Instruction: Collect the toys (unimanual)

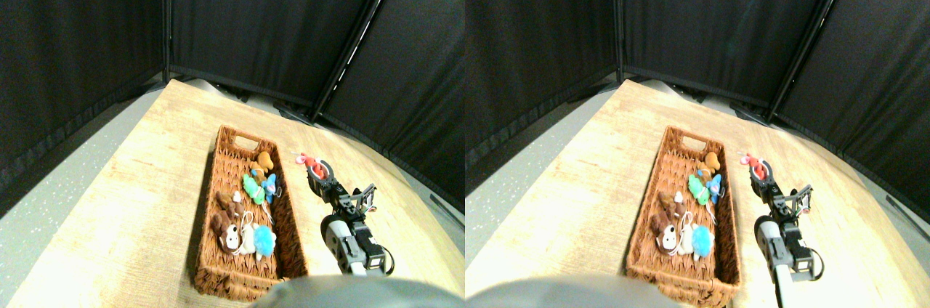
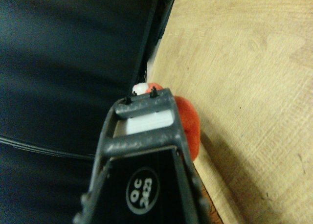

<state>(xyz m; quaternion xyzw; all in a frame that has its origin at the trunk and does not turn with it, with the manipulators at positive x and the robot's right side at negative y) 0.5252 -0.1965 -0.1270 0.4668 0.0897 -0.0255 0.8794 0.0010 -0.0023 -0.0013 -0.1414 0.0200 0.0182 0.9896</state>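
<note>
Toys: a red plush toy (image 1: 312,165) lies on the wooden table (image 1: 145,199) just right of the wicker basket (image 1: 218,250), at the right gripper (image 1: 320,173); whether its jaws pinch it I cannot tell. Brown-white (image 1: 229,235), blue (image 1: 264,240), green (image 1: 253,189) and orange (image 1: 264,160) ones lie inside the basket.

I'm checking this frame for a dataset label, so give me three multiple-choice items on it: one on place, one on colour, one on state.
1. Where is the red toy?
A. in the basket
B. on the table, right of the basket
C. on the grey floor

2. What colour is the toy at the basket's near end, beside the brown-white toy?
A. blue
B. yellow
C. purple

3. The end effector is
A. over the basket
B. at the red toy
C. out of view

B: it lies on bare wood past the basket's right wall.
A: the fluffy blue toy lies there.
B: the wrist view shows red right behind the jaw.
</note>
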